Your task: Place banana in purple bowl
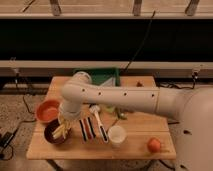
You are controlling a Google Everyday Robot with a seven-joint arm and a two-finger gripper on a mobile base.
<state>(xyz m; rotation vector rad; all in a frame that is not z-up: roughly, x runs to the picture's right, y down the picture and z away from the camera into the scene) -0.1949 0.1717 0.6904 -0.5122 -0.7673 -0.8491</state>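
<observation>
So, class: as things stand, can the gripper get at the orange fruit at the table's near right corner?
Probably yes: the gripper is over the purple bowl at the left, though the striped object and the white cup stand between, the cup roughly on the direct path.

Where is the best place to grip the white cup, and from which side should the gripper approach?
Probably by the rim of the white cup, from above: it stands upright with its mouth open, so one finger fits inside. The gripper is over the purple bowl, by the banana.

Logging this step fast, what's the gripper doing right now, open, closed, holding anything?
Gripper: down at the purple bowl, where the banana lies; open or closed cannot be told.
</observation>
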